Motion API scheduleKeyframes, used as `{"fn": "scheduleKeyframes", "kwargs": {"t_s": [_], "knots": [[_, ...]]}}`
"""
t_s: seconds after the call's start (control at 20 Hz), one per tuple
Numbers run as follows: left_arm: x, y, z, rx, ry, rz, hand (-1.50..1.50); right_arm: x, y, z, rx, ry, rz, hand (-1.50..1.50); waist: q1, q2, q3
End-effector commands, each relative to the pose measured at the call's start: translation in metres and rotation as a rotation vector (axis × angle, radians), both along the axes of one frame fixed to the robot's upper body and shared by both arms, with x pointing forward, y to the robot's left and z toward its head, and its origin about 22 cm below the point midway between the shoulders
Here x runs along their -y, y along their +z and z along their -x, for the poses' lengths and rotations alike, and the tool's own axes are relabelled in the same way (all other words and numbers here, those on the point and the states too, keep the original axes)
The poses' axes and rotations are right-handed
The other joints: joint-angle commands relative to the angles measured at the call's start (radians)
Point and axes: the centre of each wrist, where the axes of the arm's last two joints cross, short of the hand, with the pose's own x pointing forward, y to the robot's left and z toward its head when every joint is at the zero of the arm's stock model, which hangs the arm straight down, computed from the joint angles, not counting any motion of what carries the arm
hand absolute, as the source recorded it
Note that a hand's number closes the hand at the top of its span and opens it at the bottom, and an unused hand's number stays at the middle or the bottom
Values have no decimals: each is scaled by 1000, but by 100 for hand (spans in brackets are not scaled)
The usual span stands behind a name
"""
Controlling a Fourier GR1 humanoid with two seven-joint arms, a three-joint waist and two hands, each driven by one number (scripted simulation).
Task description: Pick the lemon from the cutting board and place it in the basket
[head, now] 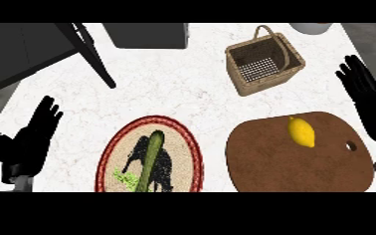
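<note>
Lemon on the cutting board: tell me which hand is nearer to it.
Right. The right hand is open at the view's right edge, just up and right of the lemon. The left hand rests open at the left edge, beyond the plate.

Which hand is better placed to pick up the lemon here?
The right hand. It shows open at the right edge, just beyond the cutting board that carries the lemon. The left hand is across the counter, past the plate.
</note>
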Motion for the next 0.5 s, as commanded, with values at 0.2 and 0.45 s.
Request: {"fn": "scheduleKeyframes", "kwargs": {"t_s": [0.2,0.45], "knots": [[64,30,-19,312,-85,-45,0,11,17,24,165,137,13,150,-44,22,-4],[82,31,-12,321,-150,4,0,-81,4,52,276,447,247,-150,-39,16,-6]]}}
